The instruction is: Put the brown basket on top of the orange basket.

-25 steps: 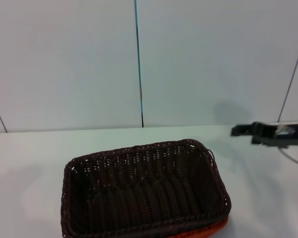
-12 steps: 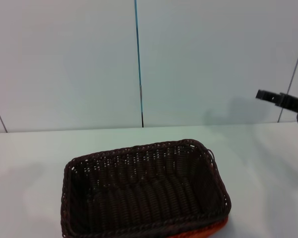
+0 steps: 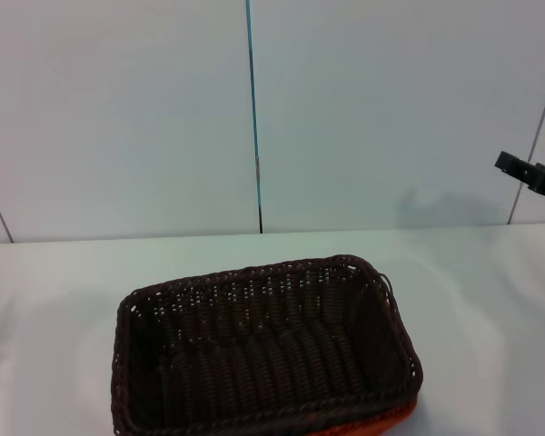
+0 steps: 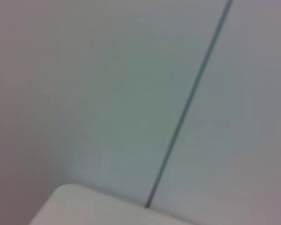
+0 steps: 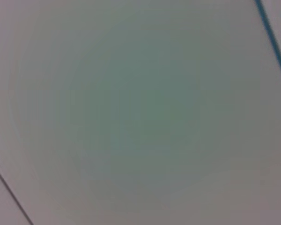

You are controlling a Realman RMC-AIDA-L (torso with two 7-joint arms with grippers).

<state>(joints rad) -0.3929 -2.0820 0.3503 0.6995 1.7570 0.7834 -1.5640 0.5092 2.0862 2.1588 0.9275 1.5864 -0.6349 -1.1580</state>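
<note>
While my right gripper (image 3: 530, 171) has risen higher above the table to the right edge of view, empty, finger spread indiscernible, the brown basket (image 3: 263, 350) sits nested on the orange basket (image 3: 372, 424) at the table's (image 3: 54, 291) near edge: stacking appears complete. Left gripper unseen. No legible writing.

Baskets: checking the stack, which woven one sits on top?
The dark brown woven basket; only an edge of the orange woven basket peeks out beneath it.
</note>
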